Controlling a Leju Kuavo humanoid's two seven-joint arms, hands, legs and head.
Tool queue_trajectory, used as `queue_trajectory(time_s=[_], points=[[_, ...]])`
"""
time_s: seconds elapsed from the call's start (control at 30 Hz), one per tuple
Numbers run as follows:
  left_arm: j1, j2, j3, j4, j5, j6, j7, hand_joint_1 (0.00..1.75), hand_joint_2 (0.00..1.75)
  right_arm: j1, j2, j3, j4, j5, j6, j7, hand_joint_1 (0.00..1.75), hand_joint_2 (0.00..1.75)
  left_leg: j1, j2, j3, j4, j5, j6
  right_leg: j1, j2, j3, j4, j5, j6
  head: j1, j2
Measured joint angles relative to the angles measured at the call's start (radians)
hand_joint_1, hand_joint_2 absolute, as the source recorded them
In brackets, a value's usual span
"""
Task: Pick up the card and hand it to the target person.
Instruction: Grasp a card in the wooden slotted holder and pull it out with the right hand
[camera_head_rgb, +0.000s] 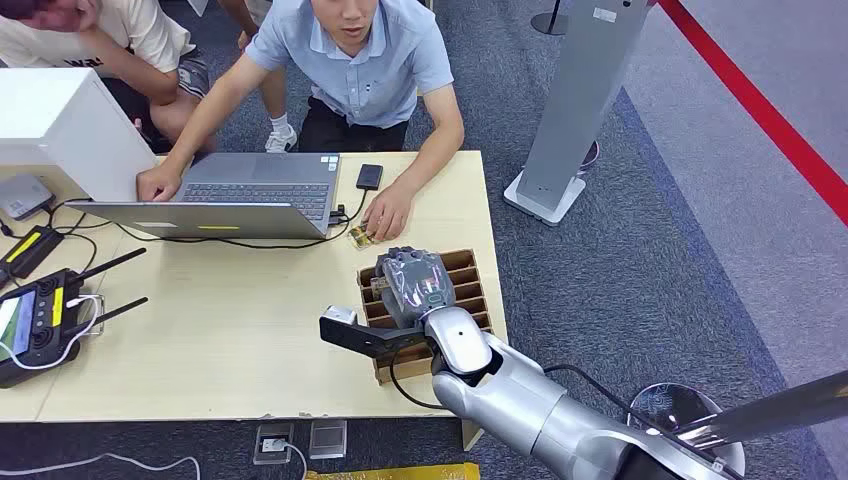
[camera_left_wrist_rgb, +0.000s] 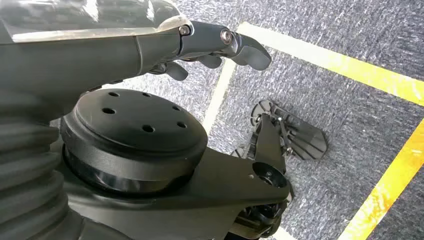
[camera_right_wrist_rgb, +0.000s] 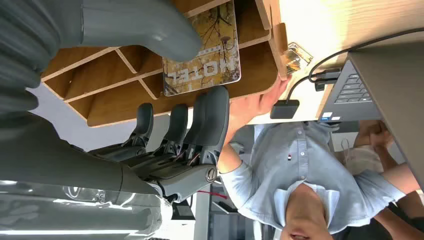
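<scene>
Fingers (camera_right_wrist_rgb: 210, 120): right hand (camera_head_rgb: 412, 283) spread apart, thumb on one side of the card (camera_right_wrist_rgb: 202, 52) and fingers on the other, nothing gripped yet.
Card: standing in a slot of the wooden rack (camera_head_rgb: 470, 290) (edge up, easy to pinch).
Left hand (camera_left_wrist_rgb: 210, 47): hangs over the floor, loosely curled, empty.
Person's hand (camera_head_rgb: 388, 212): resting on the table (camera_head_rgb: 230, 340) just beyond the rack, probably waiting to receive.

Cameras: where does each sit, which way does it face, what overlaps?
Head: high on the body, looking down at the table; right arm and right hand over the wooden box.
Left wrist: behind the left hand, facing the floor.
Right wrist: behind the right hand, facing the card.
Shared: box, laptop.
</scene>
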Motion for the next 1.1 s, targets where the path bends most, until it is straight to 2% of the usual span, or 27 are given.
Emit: queue_trajectory(time_s=[1.0,1.03,1.1], points=[[-0.002,0.000,0.000,0.001,-0.002,0.000,0.005,0.00,1.75,0.000,0.006,0.001,0.049,-0.013,0.000,0.000,0.98,1.75,0.000,0.000,0.001,0.000,0.000,0.000,0.000,0.000,0.001,0.000,0.000,0.000,0.000,0.000],[-0.002,0.000,0.000,0.001,-0.003,0.000,0.005,0.00,1.75,-0.001,0.006,0.000,0.051,-0.015,0.000,0.000,1.05,1.75,0.000,0.000,0.001,0.000,0.000,0.000,0.000,0.000,0.001,0.000,0.000,0.000,0.000,0.000],[-0.001,0.000,0.000,0.001,-0.003,0.000,0.005,0.00,1.75,-0.001,0.007,0.000,0.053,-0.018,-0.002,0.001,1.31,1.75,0.000,0.000,0.001,0.000,0.000,0.000,0.000,0.000,0.001,0.000,0.000,0.000,0.000,0.000]])
